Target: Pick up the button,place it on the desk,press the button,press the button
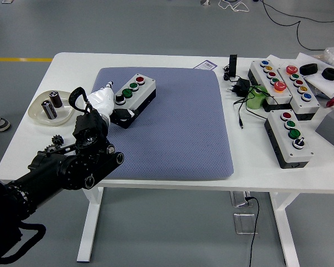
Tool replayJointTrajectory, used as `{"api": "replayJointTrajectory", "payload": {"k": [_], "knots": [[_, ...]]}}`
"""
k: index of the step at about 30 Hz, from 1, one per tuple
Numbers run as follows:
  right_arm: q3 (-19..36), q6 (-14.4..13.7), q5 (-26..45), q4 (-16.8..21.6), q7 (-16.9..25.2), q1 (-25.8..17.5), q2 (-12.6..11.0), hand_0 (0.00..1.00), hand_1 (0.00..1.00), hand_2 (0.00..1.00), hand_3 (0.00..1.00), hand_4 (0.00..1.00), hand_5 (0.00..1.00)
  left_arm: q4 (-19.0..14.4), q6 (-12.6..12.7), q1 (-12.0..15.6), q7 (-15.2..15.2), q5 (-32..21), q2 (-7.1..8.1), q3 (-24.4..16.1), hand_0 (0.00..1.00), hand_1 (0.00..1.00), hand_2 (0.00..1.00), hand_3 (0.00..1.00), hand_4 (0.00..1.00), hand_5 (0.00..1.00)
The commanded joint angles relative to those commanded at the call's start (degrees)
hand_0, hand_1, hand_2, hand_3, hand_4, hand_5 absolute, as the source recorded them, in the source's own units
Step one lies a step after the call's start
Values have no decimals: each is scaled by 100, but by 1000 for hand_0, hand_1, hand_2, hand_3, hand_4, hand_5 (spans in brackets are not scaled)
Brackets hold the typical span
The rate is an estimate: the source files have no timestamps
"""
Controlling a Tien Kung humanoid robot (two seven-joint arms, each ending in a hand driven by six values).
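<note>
A grey button box point(138, 90) with a black base and red, green and black buttons lies tilted on the blue-grey mat point(178, 128) at its far left. My left hand point(108, 102), white with black fingers, reaches in from the lower left and is closed on the box's near-left end. The fingers under that end are partly hidden by the box. My right arm does not show.
A shallow bowl point(40, 117) holding two batteries stands left of the hand. At the right of the table point(172, 183) are three more button boxes point(290, 136), a plug adapter with cables point(239, 89), a green object point(256, 99) and black parts on white paper.
</note>
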Motion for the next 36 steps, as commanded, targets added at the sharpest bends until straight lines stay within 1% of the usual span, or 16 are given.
{"api": "replayJointTrajectory", "payload": {"k": [6, 7, 12, 13, 18, 19, 24, 25, 30, 31, 36], "knots": [[-22, 7, 13, 0, 1, 14, 5, 640, 527, 551, 632, 239, 242, 145, -17, -47, -20, -132, 0, 41, 742, 877, 955, 998, 992, 505], [-34, 7, 24, 0, 4, 17, 5, 640, 527, 550, 632, 239, 241, 170, -32, -54, -34, -172, 0, 56, 723, 858, 927, 998, 951, 432], [-76, 14, 39, 0, 1, 32, 16, 640, 527, 550, 632, 239, 241, 224, -79, -81, -127, -325, 0, 143, 723, 858, 927, 998, 951, 432], [-85, 15, 44, 0, 0, 36, 18, 641, 527, 553, 632, 239, 241, 222, -95, -86, -159, -352, 0, 162, 662, 800, 844, 950, 869, 300], [-94, 20, 37, 0, -4, 49, 25, 641, 527, 553, 632, 239, 241, 223, -90, -101, -301, -455, 0, 246, 662, 800, 844, 950, 869, 300], [-96, 20, 38, 0, -3, 50, 25, 641, 527, 553, 632, 239, 241, 230, -81, -104, -328, -481, 0, 265, 600, 733, 759, 867, 842, 268], [-121, 17, 77, 0, 10, 55, 26, 641, 527, 553, 632, 239, 241, 260, 46, -104, -442, -551, 0, 312, 600, 733, 759, 867, 842, 268], [-124, 17, 79, 0, 10, 55, 27, 640, 527, 554, 632, 239, 241, 266, 71, -104, -479, -572, 0, 314, 435, 510, 473, 697, 749, 144], [-121, 21, 60, 0, 2, 56, 30, 640, 527, 554, 632, 239, 241, 307, 198, -97, -629, -735, 0, 337, 435, 510, 473, 697, 749, 144], [-122, 22, 60, 0, 2, 56, 30, 640, 527, 554, 632, 239, 241, 313, 203, -96, -642, -762, 0, 342, 385, 408, 381, 529, 675, 2], [-109, 24, 47, 0, 0, 61, 34, 640, 527, 554, 632, 239, 241, 375, 215, -87, -737, -1001, 0, 386, 385, 408, 381, 529, 675, 2]]}}
